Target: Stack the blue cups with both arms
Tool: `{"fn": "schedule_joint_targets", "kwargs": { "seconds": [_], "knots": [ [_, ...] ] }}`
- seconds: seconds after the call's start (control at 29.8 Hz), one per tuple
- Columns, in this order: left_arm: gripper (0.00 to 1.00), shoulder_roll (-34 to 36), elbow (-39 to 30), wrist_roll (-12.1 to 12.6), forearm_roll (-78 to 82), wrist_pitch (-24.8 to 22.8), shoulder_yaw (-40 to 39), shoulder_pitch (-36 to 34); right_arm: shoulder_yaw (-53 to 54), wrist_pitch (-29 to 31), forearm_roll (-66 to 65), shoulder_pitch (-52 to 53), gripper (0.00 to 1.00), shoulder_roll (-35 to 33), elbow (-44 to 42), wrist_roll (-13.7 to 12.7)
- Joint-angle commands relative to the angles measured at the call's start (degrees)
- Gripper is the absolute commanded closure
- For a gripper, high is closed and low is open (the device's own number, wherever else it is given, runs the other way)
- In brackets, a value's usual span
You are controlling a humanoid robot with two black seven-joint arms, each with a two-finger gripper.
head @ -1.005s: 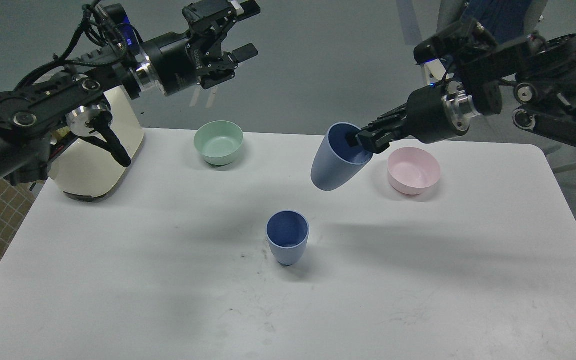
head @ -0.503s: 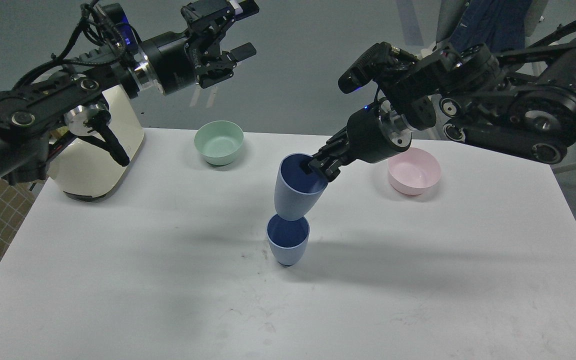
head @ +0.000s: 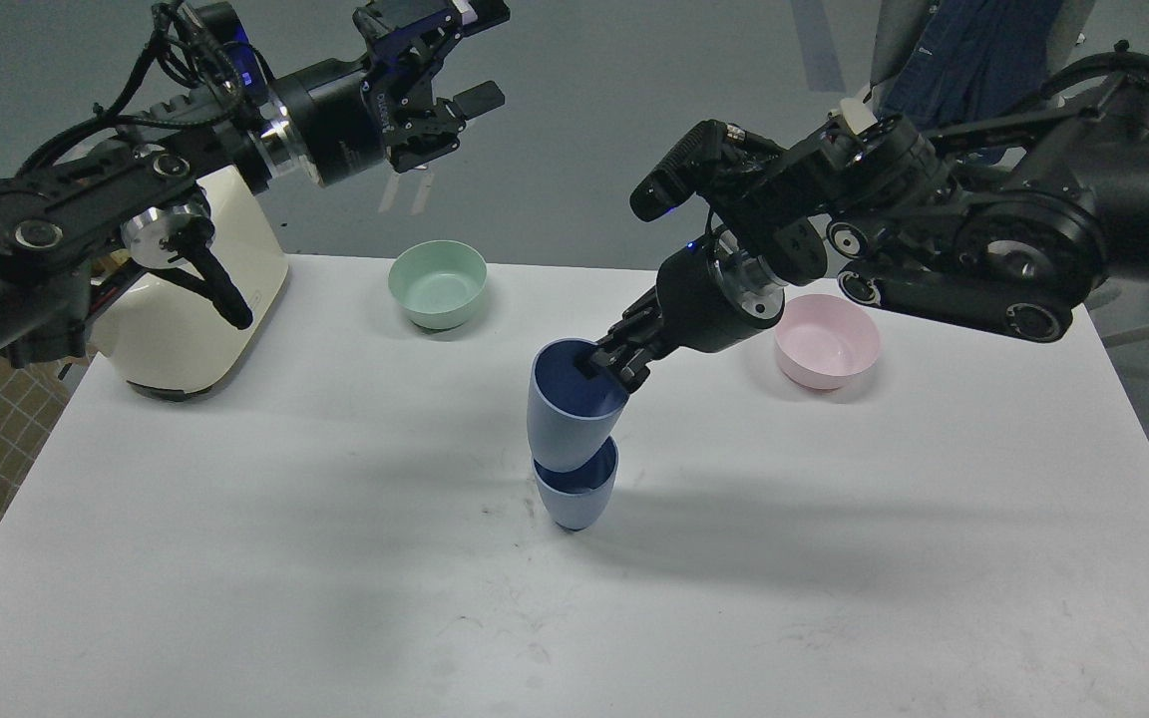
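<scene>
One blue cup stands upright near the middle of the white table. My right gripper is shut on the rim of the second blue cup, one finger inside it. That cup tilts slightly and its base sits inside the mouth of the standing cup. My left gripper is open and empty, held high above the table's back left, far from both cups.
A pale green bowl sits at the back centre-left. A pink bowl sits at the back right, just behind my right arm. A cream appliance stands at the back left corner.
My right arm has carried the held blue cup left and down from beside the pink bowl, and its base has now entered the standing cup. The left arm has barely moved.
</scene>
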Motion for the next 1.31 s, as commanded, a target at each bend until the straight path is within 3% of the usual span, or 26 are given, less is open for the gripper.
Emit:
{"fn": "schedule_joint_targets", "kwargs": {
  "seconds": [0.0,0.2,0.34,0.37,0.47,0.7,0.87,1.01,1.04,1.14,1.27],
  "knots": [
    [0.07,0.0,0.1,0.0,0.0,0.0,0.0,0.0,-0.1,0.0,0.0,0.1,1.0,0.0,0.0,0.0],
    [0.07,0.0,0.5,0.0,0.1,0.0,0.0,0.0,-0.1,0.1,0.2,0.1,0.99,0.0,0.0,0.0],
    [0.06,0.0,0.6,0.0,0.0,0.0,0.0,-0.1,-0.1,0.1,0.3,0.1,0.79,0.0,0.1,0.0],
    [0.06,0.0,0.8,0.0,0.0,0.0,0.0,-0.1,-0.1,0.1,0.3,0.1,0.68,0.0,0.1,0.0],
    [0.06,0.0,1.3,0.0,0.0,-0.1,-0.4,-0.2,-0.1,0.2,0.4,0.1,0.55,-0.1,0.2,0.1],
    [0.06,0.0,1.4,0.0,0.0,-0.1,-0.7,-0.2,0.3,-0.2,6.8,2.7,0.39,-1.1,-2.6,0.2],
    [0.06,-0.3,1.6,0.0,-0.1,0.0,-0.8,-0.1,3.2,-0.7,14.9,4.9,0.26,-6.9,-8.8,0.2],
    [0.06,-1.3,5.3,0.0,-0.4,0.0,-2.6,0.1,9.4,-1.1,22.8,1.9,0.09,-13.7,-15.7,0.2],
    [0.06,-2.4,6.4,0.0,-0.4,-0.1,-3.9,0.1,12.2,-1.2,27.1,-1.1,0.0,-16.1,-17.0,0.3],
    [0.06,-5.1,10.4,0.0,-0.7,-0.1,-7.3,0.5,24.2,-1.2,37.7,-10.4,0.0,-20.7,-18.4,0.3],
    [0.06,-7.5,13.6,0.0,-4.1,-0.1,-10.8,2.8,36.2,-3.3,42.0,-21.5,0.0,-21.4,-18.3,0.4]
  ]
}}
